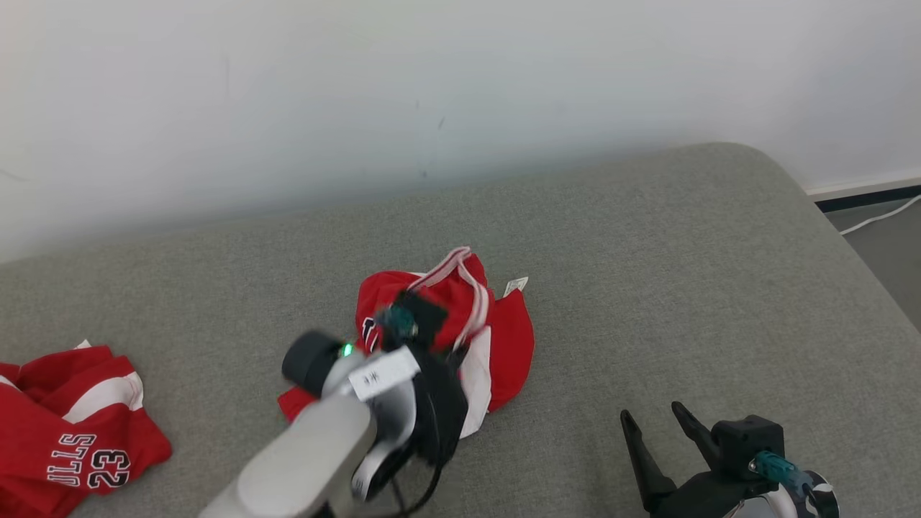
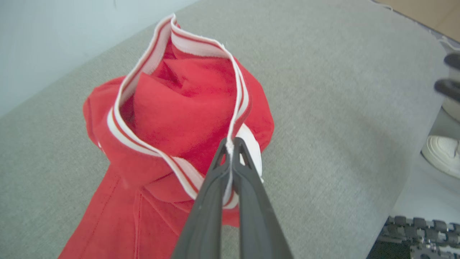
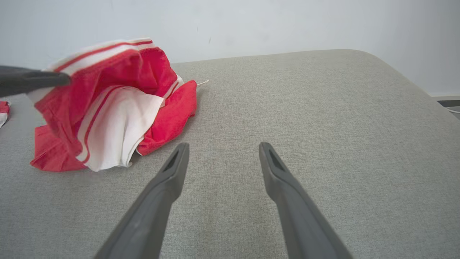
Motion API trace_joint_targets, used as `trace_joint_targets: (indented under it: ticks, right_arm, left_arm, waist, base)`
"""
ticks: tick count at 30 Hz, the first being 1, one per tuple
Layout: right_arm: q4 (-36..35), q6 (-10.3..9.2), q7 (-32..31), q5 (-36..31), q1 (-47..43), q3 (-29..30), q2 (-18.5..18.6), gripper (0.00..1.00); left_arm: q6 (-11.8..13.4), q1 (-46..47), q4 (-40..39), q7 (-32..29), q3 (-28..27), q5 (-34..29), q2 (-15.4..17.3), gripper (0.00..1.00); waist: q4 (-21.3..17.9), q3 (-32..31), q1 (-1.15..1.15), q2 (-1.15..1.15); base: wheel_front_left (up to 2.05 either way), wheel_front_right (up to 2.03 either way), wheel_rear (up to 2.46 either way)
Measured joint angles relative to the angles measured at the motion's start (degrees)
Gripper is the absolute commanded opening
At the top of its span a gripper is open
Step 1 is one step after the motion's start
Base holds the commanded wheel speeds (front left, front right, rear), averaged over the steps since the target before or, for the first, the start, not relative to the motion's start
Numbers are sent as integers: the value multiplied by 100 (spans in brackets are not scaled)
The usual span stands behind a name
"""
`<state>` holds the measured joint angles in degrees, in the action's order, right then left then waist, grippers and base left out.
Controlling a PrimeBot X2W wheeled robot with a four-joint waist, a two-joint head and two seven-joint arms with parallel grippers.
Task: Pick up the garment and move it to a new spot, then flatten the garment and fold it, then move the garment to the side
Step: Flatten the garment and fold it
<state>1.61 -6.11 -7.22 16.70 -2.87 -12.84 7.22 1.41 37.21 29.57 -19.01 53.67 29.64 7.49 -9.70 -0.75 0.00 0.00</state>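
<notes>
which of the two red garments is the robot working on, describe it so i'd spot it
On the grey cushion by the white wall, look near its middle. The bunched red garment has its white-striped band pinched in the left gripper's jaws; the other red garment, far left, reads 23.

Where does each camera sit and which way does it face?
Head view: on the head, facing forward and down at the red garment on the grey cushion; shows left forearm, open right gripper.
Left wrist view: on that wrist, looking along the left gripper, shut on the garment's striped hem.
Right wrist view: on that wrist, facing across the cushion to the wall; own fingers show.
Shared: both wrist views see the garment.
</notes>
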Motion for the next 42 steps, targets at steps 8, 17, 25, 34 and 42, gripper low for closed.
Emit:
trace_joint_targets:
  ticks: [8,17,25,34,42]
  right_arm:
    - [111,9,19,1,70,-124,-55,100]
    - [268,92,23,1,224,-325,-137,100]
    - [417,157,24,0,332,-472,-175,100]
    - [322,108,172,53,165,-53,-43,100]
    - [151,100,220,60,146,-16,3,100]
  left_arm:
    - [-101,1209,-427,679,-823,327,-308,0]
    - [-143,2313,-259,1211,-1218,352,-480,0]
    - [-86,3138,1,2106,-1635,477,-579,0]
    - [101,2713,1006,2275,-1493,321,-397,0]
    - [468,1584,1886,2151,-1372,-207,1022,0]
  waist:
    - [-75,-93,0,0]
    - [-330,-137,0,0]
    - [-845,-164,0,0]
    - [-919,26,-1,0]
    - [-401,156,0,0]
  base:
    - [0,0,0]
    - [0,0,0]
    - [0,0,0]
    - [0,0,0]
    - [0,0,0]
